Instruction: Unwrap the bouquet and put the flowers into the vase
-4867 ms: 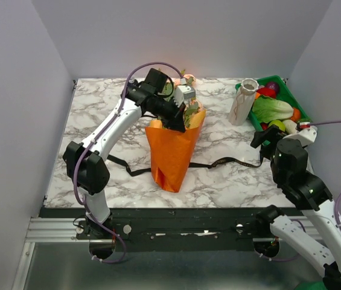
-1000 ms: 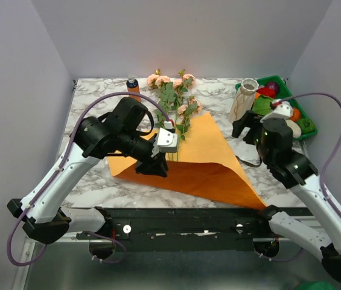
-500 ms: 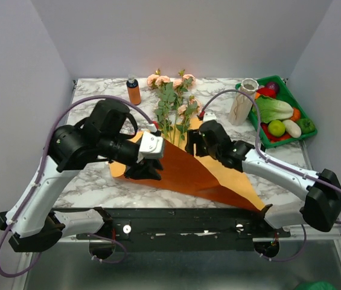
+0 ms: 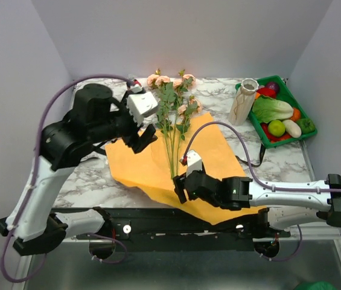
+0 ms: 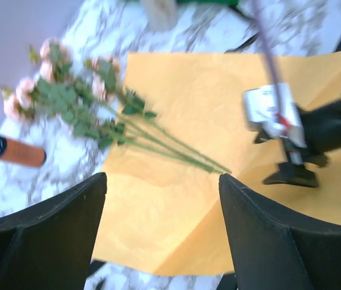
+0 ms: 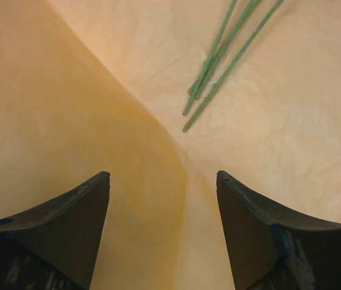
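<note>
Right wrist view: the right gripper point(image 6: 163, 176) is seen wide open and empty, just short of the stem ends of the flowers point(image 6: 217, 57), which lie on the paper point(image 6: 291, 121). All stems should be pinched together, without paper. The left gripper point(image 4: 143, 140) is likewise open and empty.

Soft, even light comes from overhead, bright on the marbled tabletop point(image 4: 215, 90), with only faint shadows beneath the arms. The left wrist view is smeared with blur, and the flowers point(image 5: 86, 115) look soft-edged. The right wrist view is crisp, the orange paper point(image 6: 291, 109) glowing warm without glare.
</note>
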